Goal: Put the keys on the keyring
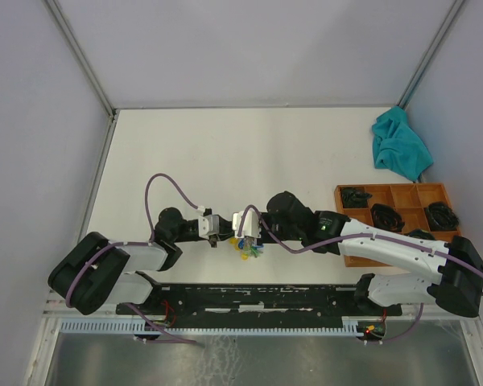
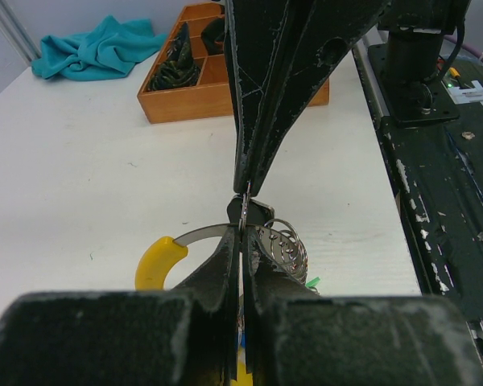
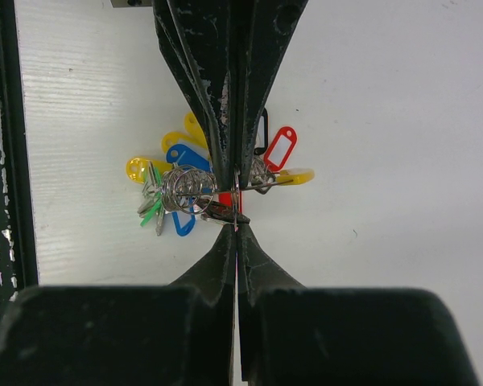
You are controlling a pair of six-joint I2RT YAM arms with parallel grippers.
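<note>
The keyring (image 3: 275, 181), a silvery ring with a yellow sleeve (image 2: 157, 263), hangs in the air over the white table with red, blue, yellow and green tags and small keys bunched on it (image 1: 248, 246). Above it, my left gripper (image 2: 243, 227) and my right gripper (image 3: 237, 228) meet tip to tip. Both are shut on a thin small ring (image 3: 237, 201) that stands edge-on between them. A dark key (image 3: 216, 212) hangs beside that ring. Something green (image 3: 150, 215) shows in the bunch under a cluster of small rings (image 2: 283, 241); I cannot tell if it is a key.
A wooden tray (image 1: 348, 193) with dark items in its compartments stands to the right. A teal cloth (image 1: 400, 146) lies at the back right. The black base rail (image 1: 249, 296) runs along the near edge.
</note>
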